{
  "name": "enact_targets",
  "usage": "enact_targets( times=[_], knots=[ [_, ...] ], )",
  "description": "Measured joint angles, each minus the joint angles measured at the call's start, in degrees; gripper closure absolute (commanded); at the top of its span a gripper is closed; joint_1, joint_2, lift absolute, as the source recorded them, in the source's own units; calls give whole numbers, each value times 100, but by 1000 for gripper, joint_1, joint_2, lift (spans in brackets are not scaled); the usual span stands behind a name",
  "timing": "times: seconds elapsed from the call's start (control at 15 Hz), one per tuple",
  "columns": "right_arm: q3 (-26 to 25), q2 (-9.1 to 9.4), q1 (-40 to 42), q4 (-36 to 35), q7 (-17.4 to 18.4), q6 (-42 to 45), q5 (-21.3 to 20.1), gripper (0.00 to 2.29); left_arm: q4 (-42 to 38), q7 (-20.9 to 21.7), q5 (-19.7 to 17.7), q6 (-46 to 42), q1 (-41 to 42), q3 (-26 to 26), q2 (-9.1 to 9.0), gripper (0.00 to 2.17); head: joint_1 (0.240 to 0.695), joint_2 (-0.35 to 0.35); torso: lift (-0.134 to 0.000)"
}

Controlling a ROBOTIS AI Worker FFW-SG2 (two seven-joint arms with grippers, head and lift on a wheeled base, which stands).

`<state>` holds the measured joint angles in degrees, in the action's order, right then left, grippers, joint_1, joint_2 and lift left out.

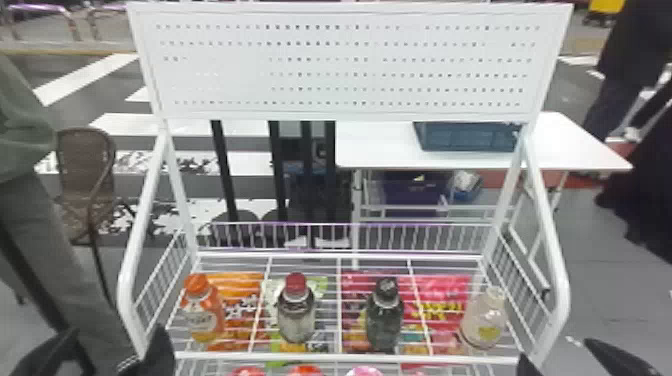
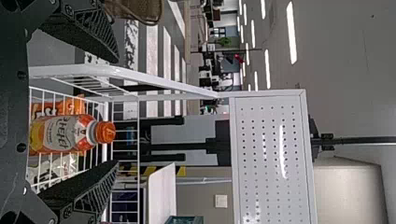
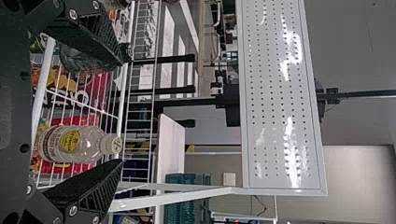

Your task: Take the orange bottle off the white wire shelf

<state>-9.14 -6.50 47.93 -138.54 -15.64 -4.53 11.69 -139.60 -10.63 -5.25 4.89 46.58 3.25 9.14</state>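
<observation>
orange bottle (image 1: 204, 314): lower left, just beyond left tool (image 1: 111, 345)
left tool: spread wide, empty
right tool (image 1: 561, 355): lower right, spread wide, empty

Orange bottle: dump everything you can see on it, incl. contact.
The orange bottle looks like clear plastic, orange toward the shoulder and yellower low down. Its orange cap is on, above a pale neck ring; a whitish label with dark lettering wraps the body. It stands upright on the white wire shelf, leftmost of four bottles in the head view. Only the shelf appears to touch it; the left gripper is open, its fingers clear of it.
</observation>
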Motion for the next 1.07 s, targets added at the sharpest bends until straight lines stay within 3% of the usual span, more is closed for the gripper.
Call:
enact_targets(
  times=[0.8, 1.07],
  knots=[
    [8, 17, -20, 19, 0, 0, -7, 154, 72, -48, 48, -21, 0, -67, -2, 137, 499, 0, 0],
    [14, 18, -37, 53, 0, -6, -1, 154, 749, -156, 70, -866, -91, -398, 37, 137, 499, 0, 0]
  ],
)
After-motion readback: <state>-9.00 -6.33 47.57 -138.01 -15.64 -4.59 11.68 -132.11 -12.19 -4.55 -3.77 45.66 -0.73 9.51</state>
